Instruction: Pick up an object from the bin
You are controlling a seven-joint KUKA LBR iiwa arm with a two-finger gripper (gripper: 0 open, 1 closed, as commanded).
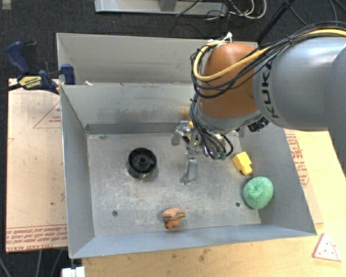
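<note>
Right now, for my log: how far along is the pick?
Done: the gripper is down inside the bin. In hand: it hangs over bare floor between the black cap and the yellow block, touching neither. Left: the whole grasp and lift; cap, block, green ball and orange lump all lie on the floor.

arm (pixel 303 88): reaches in from right | pincer (pixel 188 176): low, pointing straight down

The grey arm (pixel 311 79) is carrying black capital letters on its side, just beside the orange wrist cover (pixel 230 91), running along the casing. They are reading "KUK", with the end of the word being too unclear to make out.
</note>
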